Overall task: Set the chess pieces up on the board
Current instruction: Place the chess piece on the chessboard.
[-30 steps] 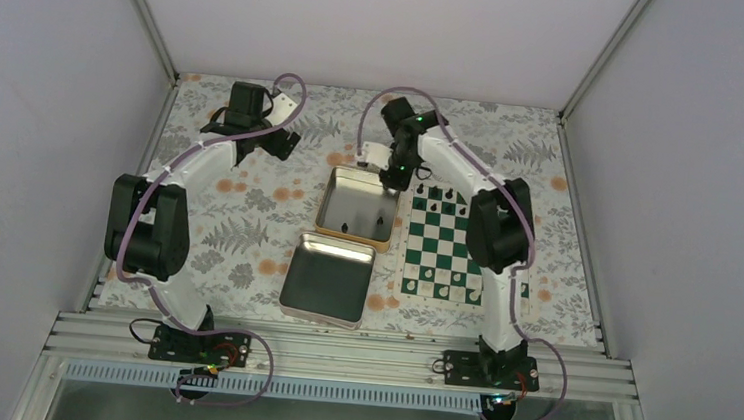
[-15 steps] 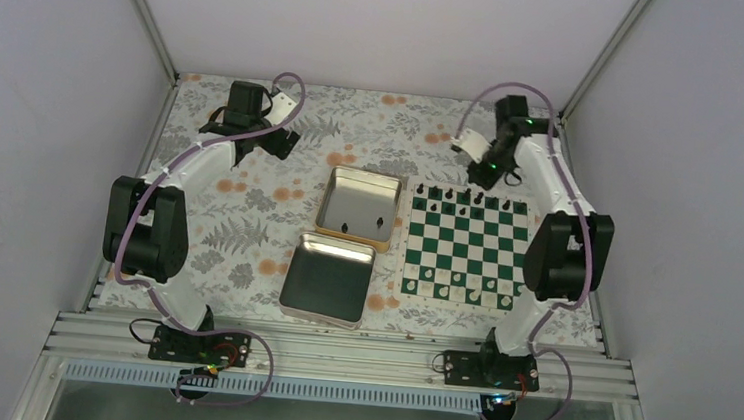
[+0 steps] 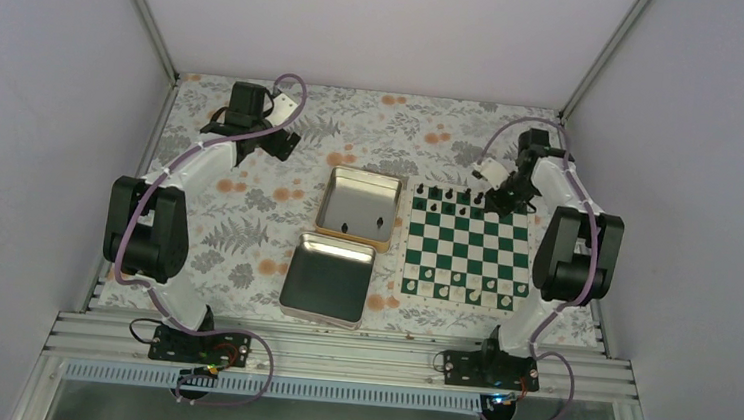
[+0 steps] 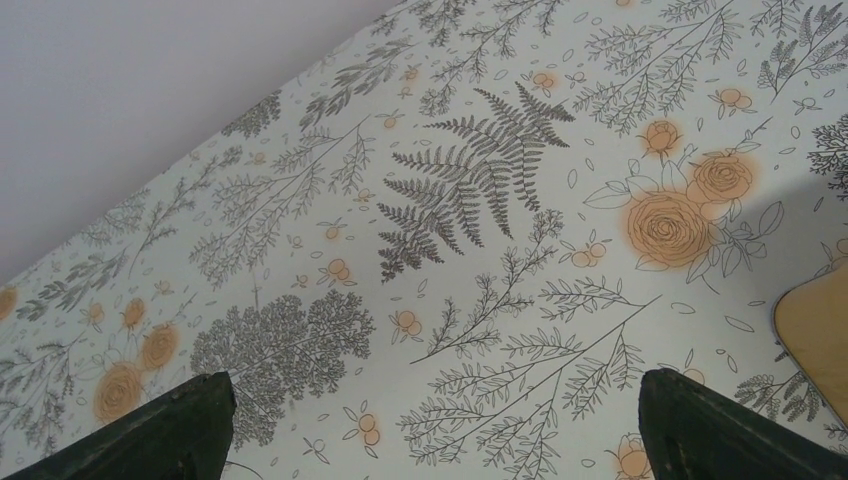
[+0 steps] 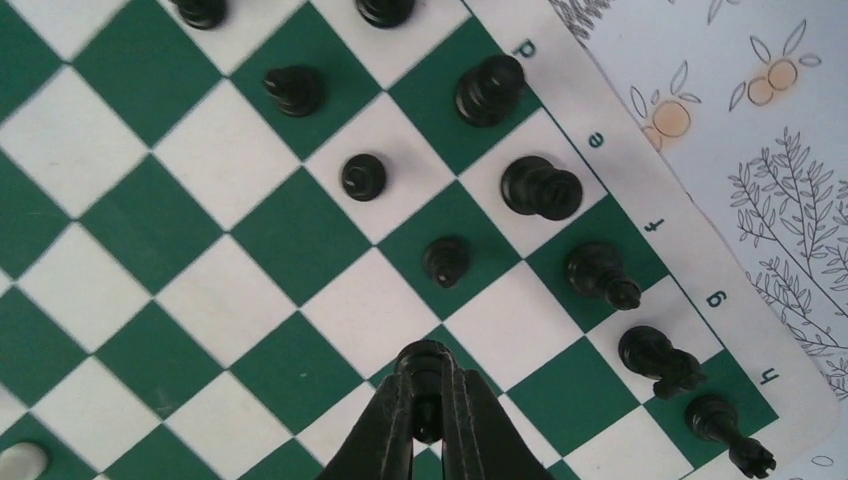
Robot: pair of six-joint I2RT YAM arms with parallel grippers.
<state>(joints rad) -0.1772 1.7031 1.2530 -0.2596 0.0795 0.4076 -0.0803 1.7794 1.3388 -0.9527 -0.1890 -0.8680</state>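
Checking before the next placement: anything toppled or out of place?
Nothing stands out. The black pieces on the board look upright, one per square; the right gripper is shut on one; a few sit in the open tin.

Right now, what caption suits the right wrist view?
Right gripper pinches a black pawn at the board, beside standing black pieces.

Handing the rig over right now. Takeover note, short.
Left gripper: open, hanging over the tablecloth, away from the board.
Right gripper: shut on a black pawn, above the board's far right part.
Done: the black back row d to h is filled and several pawns stand in front of it.
Left: set down the held pawn, then fill the bare pawn squares toward h. A few black pieces lie in the tin.
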